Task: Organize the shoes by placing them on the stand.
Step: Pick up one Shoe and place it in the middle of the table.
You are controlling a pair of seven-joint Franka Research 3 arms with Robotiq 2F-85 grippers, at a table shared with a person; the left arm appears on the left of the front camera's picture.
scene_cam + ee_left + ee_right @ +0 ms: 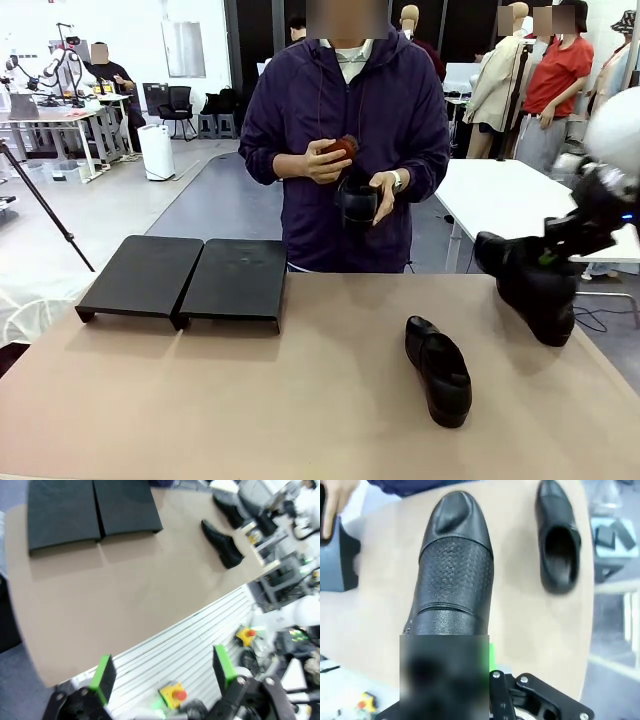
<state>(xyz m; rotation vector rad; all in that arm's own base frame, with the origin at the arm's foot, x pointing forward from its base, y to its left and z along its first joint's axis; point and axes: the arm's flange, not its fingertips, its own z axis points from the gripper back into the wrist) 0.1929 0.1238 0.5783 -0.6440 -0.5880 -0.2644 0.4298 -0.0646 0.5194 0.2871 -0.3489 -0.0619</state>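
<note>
The stand sits far left on the table, twd the person's edge: two matte black platforms side by side, touching, w/ a slight slope. In the left wrist view the same stand lies at the top, w/ tan tabletop below it. The left gripper hangs off the robot's side of the table, green pads wide apart, above a ribbed metal base and a yellow box w/ a red button.

At centre, behind the table, stands a person in a dark purple hoodie. One hand holds a third shoe at waist height. The other hand grips a small reddish-brown obj; can't tell what it is.

Right of centre, the lying shoe rests sole down on the table, well apart from the stand. In the right wrist view, the lying shoe has its opening facing up.

Far right, the right gripper is clamped on the lifted shoe, holding it tilted at the table's right edge. In the right wrist view the lifted shoe points toe-away from the camera, w/ a textured band across its upper and a green pad against its side. It's near the lying shoe but not touching it.
</note>
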